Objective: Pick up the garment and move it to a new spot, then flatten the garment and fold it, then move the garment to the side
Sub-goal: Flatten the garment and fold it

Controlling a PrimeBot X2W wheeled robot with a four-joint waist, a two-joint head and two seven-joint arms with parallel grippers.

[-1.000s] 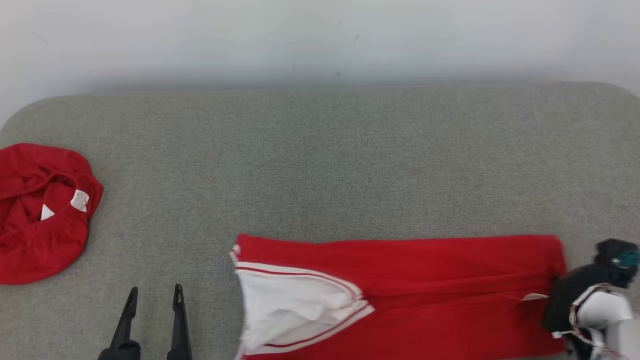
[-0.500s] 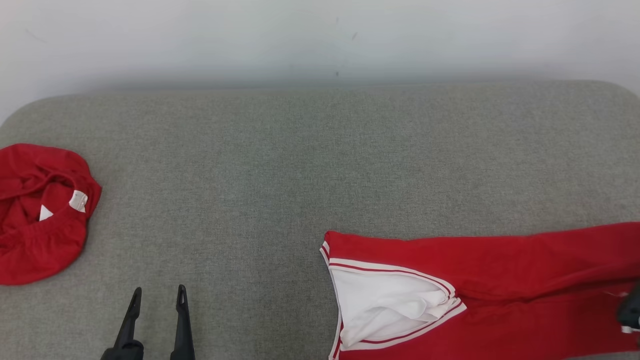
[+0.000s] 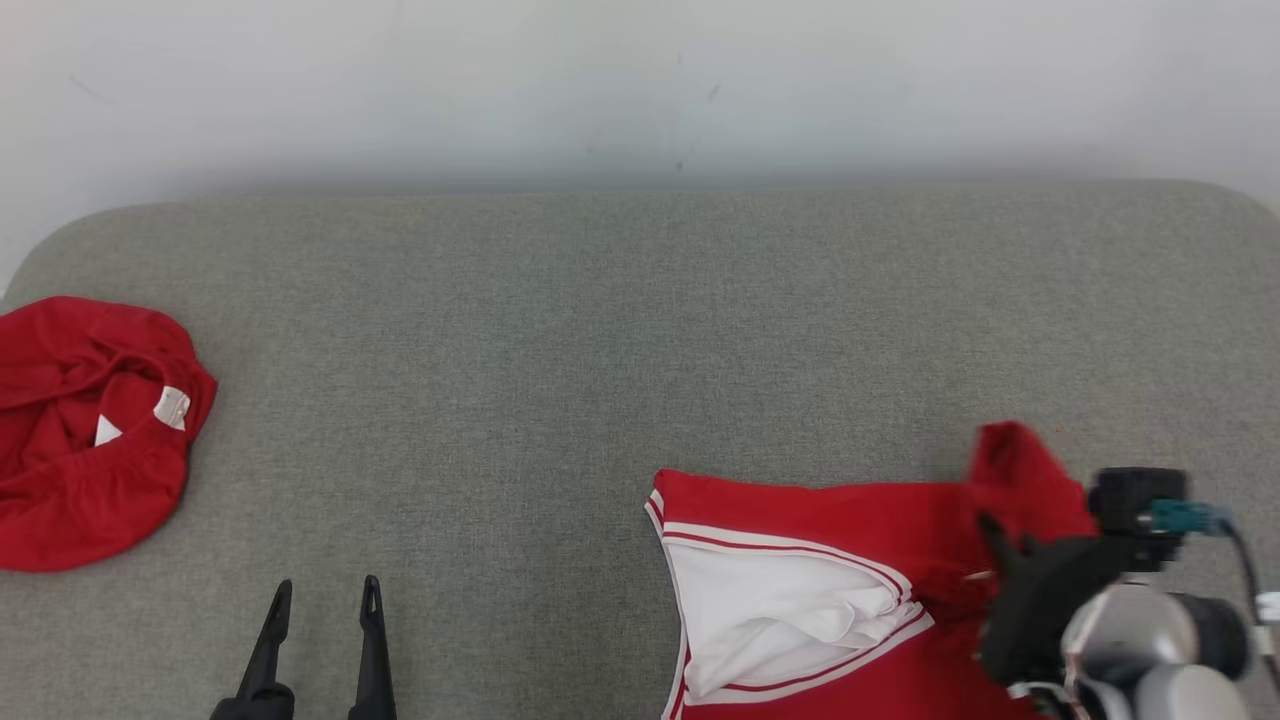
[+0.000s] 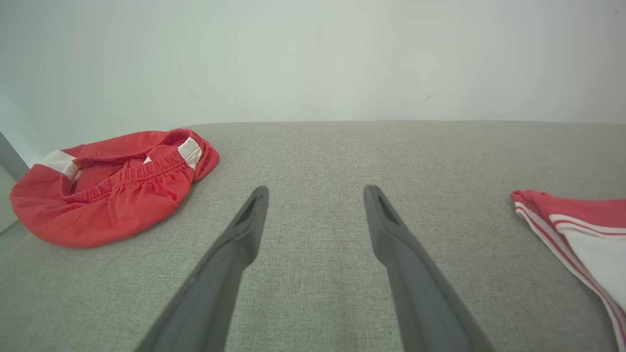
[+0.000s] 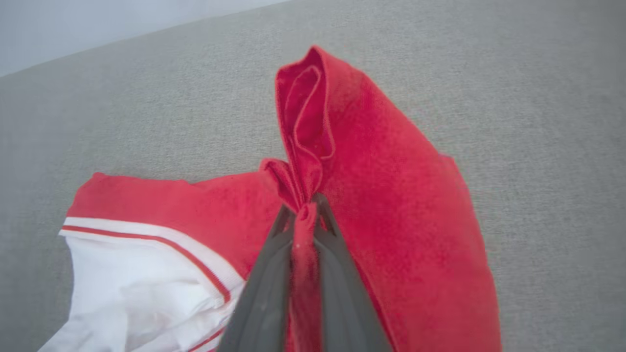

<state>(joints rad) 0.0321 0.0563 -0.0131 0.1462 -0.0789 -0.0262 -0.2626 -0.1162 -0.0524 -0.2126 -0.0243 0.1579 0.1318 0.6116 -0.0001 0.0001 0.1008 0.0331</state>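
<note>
Since half a second ago the right gripper (image 3: 995,545) has swung back in from the right edge of the head view; the end of the garment (image 3: 830,510) that then stretched flat out to that edge has come with it and now stands up as a red peak beside the fingers; the garment's other end, with its white panel (image 3: 780,610) edged in red and white stripes, lies about where it did, flat on the grey table (image 3: 600,330) near the front edge and right of the middle; in the right wrist view the gripper (image 5: 305,215) has its two dark fingers drawn narrow with a bunched fold of the red cloth (image 5: 391,205) pinched between them, so it is holding the garment; from that pinch the cloth rises in a folded crest above the fingertips and drapes down on the right, while the white panel (image 5: 132,288) spreads at the lower left; the left gripper (image 3: 325,600) stays at the lower left of the head view, fingers spread wide and holding nothing, over bare table in its own wrist view (image 4: 315,195); a crumpled red bundle (image 3: 90,440) with an elastic band and small white tags sits at the table's left end, well apart from the garment; a pale wall (image 3: 640,80) stands behind the table.
</note>
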